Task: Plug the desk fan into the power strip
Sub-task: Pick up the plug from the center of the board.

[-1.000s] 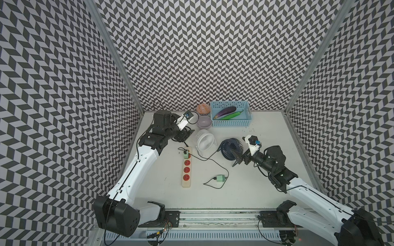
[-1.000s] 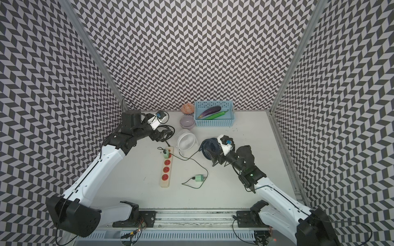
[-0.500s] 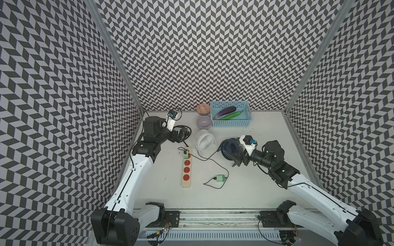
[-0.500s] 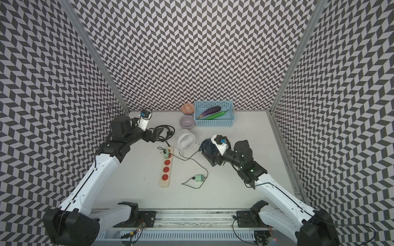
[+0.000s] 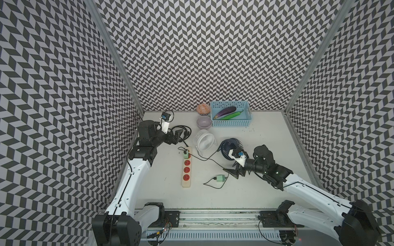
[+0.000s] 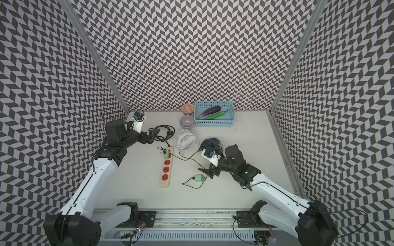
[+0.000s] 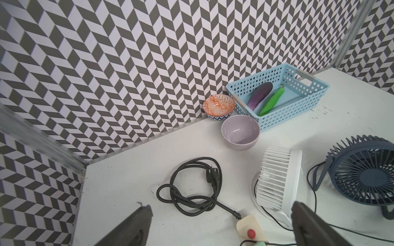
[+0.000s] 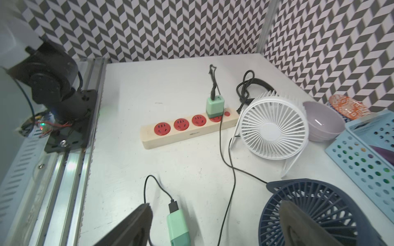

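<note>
The cream power strip [image 5: 186, 170] [image 6: 166, 168] [image 8: 187, 132] lies left of centre, with a mint-green plug [image 5: 186, 153] [image 8: 215, 106] seated in its far socket. A second mint-green plug [image 5: 220, 178] [image 6: 199, 178] [image 8: 178, 225] lies loose on the table, on a thin black cord. A white desk fan [image 5: 203, 140] [image 8: 274, 130] and a dark blue fan [image 5: 231, 146] [image 8: 309, 213] stand behind. My right gripper [image 5: 231, 173] [image 6: 206, 173] [image 8: 215, 205] is open, well above the table, just right of the loose plug. My left gripper [image 5: 180, 135] [image 6: 152, 136] [image 7: 221, 206] is open over the strip's coiled black cord [image 7: 191, 191].
A blue basket [image 5: 230, 123] holding an eggplant and a green vegetable stands at the back wall. Next to it are a lilac bowl [image 5: 204, 122] and an orange patterned bowl [image 5: 203, 108]. Thin fan cords trail between strip and fans. The arm rail runs along the front edge.
My right gripper has dropped from beside the blue fan toward the front, still well above the loose plug. My left arm has pulled back leftward, and its jaws have opened wider.
</note>
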Motion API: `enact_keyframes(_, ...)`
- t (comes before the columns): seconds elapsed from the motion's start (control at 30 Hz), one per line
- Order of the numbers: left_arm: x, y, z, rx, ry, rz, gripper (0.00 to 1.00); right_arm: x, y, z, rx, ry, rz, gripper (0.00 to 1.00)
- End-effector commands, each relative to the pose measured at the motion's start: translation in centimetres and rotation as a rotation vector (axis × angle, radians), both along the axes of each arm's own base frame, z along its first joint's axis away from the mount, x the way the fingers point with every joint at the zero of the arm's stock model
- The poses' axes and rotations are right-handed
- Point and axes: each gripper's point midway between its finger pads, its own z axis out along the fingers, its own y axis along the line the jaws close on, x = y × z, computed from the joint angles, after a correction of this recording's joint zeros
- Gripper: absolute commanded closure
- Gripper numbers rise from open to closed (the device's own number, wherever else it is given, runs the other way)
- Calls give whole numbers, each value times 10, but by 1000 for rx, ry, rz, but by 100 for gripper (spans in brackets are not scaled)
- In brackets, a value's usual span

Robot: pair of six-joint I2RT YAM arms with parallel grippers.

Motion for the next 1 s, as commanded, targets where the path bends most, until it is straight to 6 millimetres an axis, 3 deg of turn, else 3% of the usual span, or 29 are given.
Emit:
enact_keyframes(0.0, 0, -3, 7, -22, -30, -14, 0, -5, 3, -17, -59, -34, 38, 5)
enact_keyframes(0.3, 0, -8, -9, -29, -6, -24, 0, -16, 24, -48, -145, -21, 122, 8)
enact_keyframes(0.7, -2, -18, -8, -56, 7, -77, 0, -33, 19, -107, -326, 41, 159, 16)
enact_keyframes(0.97, -2, -19, -8, -60, 7, -80, 0, -33, 15, -122, -362, 58, 136, 27)
